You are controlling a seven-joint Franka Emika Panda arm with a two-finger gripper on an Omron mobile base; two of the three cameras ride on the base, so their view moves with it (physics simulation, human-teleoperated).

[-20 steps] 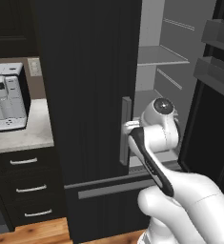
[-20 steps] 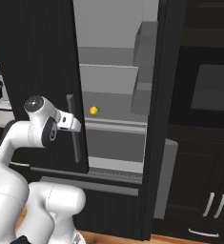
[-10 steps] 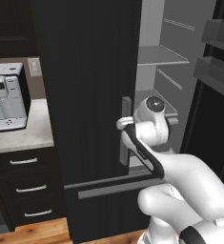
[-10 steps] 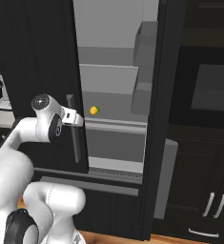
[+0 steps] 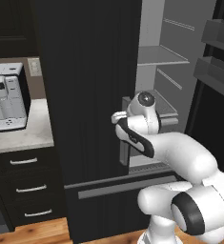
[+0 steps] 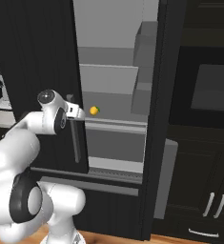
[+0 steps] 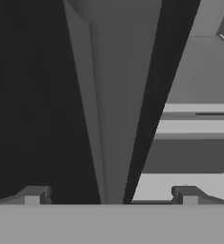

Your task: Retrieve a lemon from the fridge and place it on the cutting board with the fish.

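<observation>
Kitchen: simulated, dark cabinets, wooden floor, pale stone counter (image 5: 23, 138) at left of left base view.
Fridge: tall black French-door fridge (image 5: 85, 95); its right door swung open, light grey shelved interior (image 6: 113, 81) exposed; left door shut.
Handle: long grey bar handle (image 7: 111, 95) on shut left door, upright at door's inner edge; in hand view it runs between the 2 fingertips.
Gripper: 2-finger gripper (image 7: 111, 195) at the handle, jaws spread wide on either side of the bar, nothing clamped; contact with the bar cannot be told.
Fingertips: small grey tips (image 7: 35, 194) low in hand view, well apart.
Arm: white arm with dark joints (image 5: 170, 147), reaching from base up to the door edge.
Lemon: small yellow-orange oval lemon (image 6: 94, 110) resting on a grey shelf inside fridge, near shelf's left front, just beside the gripper wrist in right base view.
Drawer: black bottom drawer (image 5: 118, 190) with horizontal grey bar, shut.
Coffee machine: silver-white machine (image 5: 7, 97) standing on counter.
Oven: dark built-in unit (image 6: 208, 95) right of fridge.
</observation>
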